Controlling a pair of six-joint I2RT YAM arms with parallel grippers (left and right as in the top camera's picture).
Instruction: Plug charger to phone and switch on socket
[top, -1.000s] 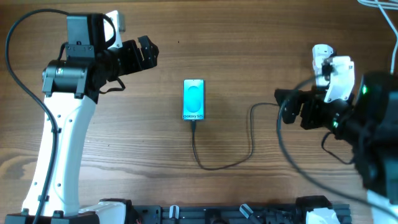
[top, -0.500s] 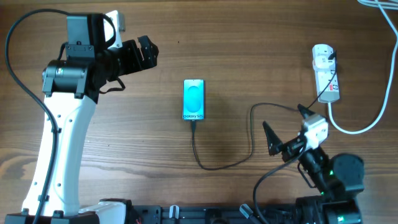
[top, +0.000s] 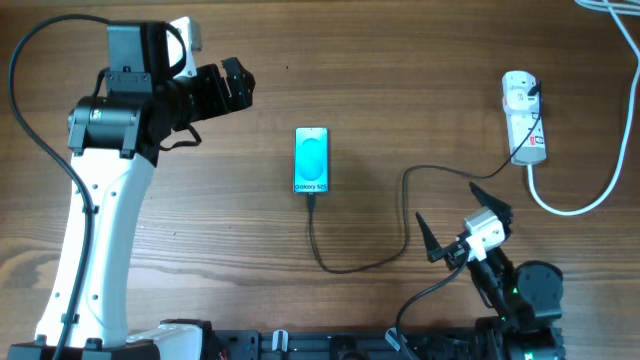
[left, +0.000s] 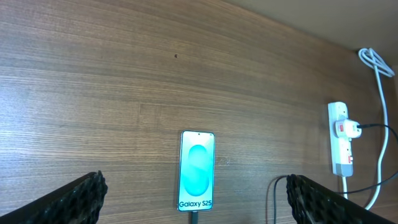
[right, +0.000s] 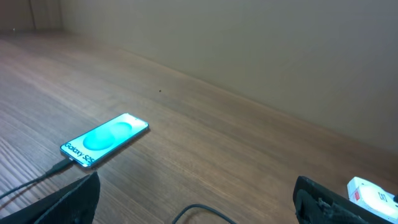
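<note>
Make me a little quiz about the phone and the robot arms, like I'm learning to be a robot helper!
1. Seen from overhead, on which side of the phone does the socket lie? A) the left arm's side B) the right arm's side C) on top of it
2. True or false: the phone's screen is dark.
3. Fill in: the left gripper and the right gripper both have their jaws ___.

Key: 1 B. 2 False, it glows turquoise. 3 open.
</note>
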